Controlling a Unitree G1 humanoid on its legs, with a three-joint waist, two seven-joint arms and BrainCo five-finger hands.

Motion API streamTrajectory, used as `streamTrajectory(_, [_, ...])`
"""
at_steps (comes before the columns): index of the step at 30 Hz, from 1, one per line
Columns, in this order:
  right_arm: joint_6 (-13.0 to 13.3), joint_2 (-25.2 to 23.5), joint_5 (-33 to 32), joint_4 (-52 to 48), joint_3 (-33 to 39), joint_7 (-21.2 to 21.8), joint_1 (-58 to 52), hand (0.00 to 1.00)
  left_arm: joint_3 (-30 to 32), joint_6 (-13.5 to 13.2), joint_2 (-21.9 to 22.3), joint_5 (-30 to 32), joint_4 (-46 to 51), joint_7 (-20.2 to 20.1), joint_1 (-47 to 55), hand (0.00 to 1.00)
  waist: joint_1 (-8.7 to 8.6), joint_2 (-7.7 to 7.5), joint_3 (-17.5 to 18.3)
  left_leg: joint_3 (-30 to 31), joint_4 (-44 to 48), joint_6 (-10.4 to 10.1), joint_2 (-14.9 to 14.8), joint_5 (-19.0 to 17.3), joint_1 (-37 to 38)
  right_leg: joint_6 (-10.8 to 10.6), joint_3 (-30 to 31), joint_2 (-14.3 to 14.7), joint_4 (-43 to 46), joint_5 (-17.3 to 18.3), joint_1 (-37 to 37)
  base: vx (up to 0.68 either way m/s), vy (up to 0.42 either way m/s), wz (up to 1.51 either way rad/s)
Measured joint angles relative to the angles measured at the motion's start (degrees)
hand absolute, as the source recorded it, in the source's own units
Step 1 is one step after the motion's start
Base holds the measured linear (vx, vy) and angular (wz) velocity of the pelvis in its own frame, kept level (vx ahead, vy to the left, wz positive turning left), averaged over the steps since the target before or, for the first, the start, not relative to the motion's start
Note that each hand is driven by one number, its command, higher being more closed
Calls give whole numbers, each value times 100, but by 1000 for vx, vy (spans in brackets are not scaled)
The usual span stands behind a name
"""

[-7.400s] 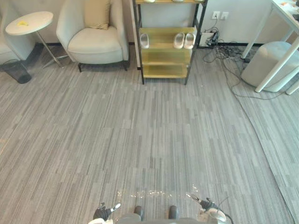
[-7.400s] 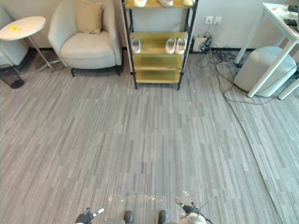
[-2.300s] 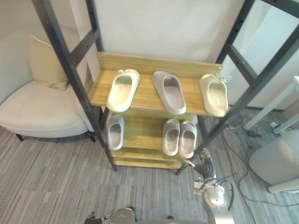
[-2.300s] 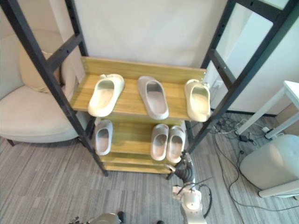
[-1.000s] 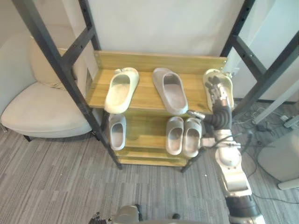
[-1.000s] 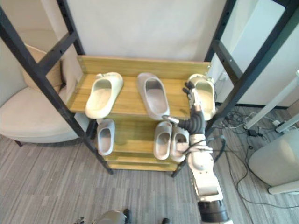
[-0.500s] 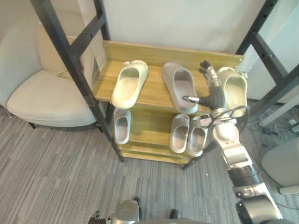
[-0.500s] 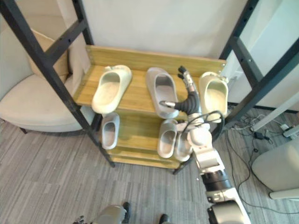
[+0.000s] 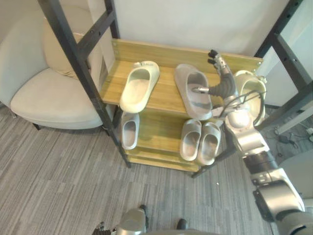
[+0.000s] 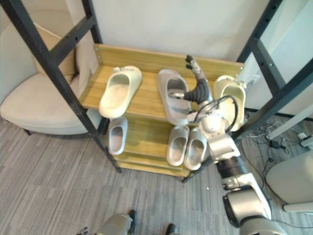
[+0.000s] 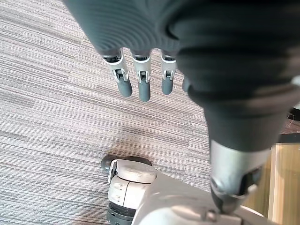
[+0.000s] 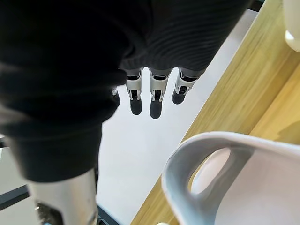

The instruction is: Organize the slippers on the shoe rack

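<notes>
- On the upper shelf of the shoe rack (image 9: 161,50), three slippers (image 9: 138,85) lie unpaired.
- The grey slipper (image 9: 191,95) lies in the middle, probably the one to move.
- The right hand (image 9: 224,84) hovers beside it, fingers straight and empty, placed for a grasp.
- The left hand (image 11: 138,79) hangs relaxed, empty.

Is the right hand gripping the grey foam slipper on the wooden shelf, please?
No, the right hand is open, fingers straight, by the slipper.

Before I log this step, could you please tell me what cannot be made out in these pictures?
Eye views: the right hand and its arm cover part of the right cream slipper.
Eye views: whether its thumb touches the grey slipper cannot be told.
Eye views: the upper shelf hides the lower shelf's back.
</notes>
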State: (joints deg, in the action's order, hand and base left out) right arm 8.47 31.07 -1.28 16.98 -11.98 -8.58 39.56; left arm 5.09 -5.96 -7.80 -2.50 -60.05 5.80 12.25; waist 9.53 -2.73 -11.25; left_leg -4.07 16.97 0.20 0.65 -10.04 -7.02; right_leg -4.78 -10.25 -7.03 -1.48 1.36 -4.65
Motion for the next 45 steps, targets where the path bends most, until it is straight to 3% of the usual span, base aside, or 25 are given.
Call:
streamTrajectory(17, [-175, 442, 345, 994, -238, -45, 872, 0, -55, -2, -23, -167, 0, -76, 29, 0, 17, -9, -19, 47, -357, 57, 35, 248, 19, 76, -29, 2, -90, -210, 77, -12, -4, 1])
streamTrajectory(28, [-250, 443, 713, 1395, -433, -58, 1246, 0, -60, -16, -89, -268, 11, -104, 79, 0, 43, -133, -90, 168, -1233, -66, 102, 713, 352, 118, -40, -4, -72, -254, 164, -50, -26, -1])
streamTrajectory(37, [-355, 441, 1042, 1942, -698, -45, 1479, 0, -66, -28, -107, -340, 20, -104, 95, 0, 82, -172, -112, 237, -1433, 6, 106, 848, 448, 119, -26, 21, -86, -253, 174, -3, -8, -2])
streamTrajectory(45, [-459, 282, 1265, 2548, -865, -46, 1893, 0, -175, -92, -184, -442, 92, -102, 95, 0, 219, -247, -163, 237, -1729, 12, 110, 999, 522, 124, -27, 24, -54, -258, 257, 0, 0, 0])
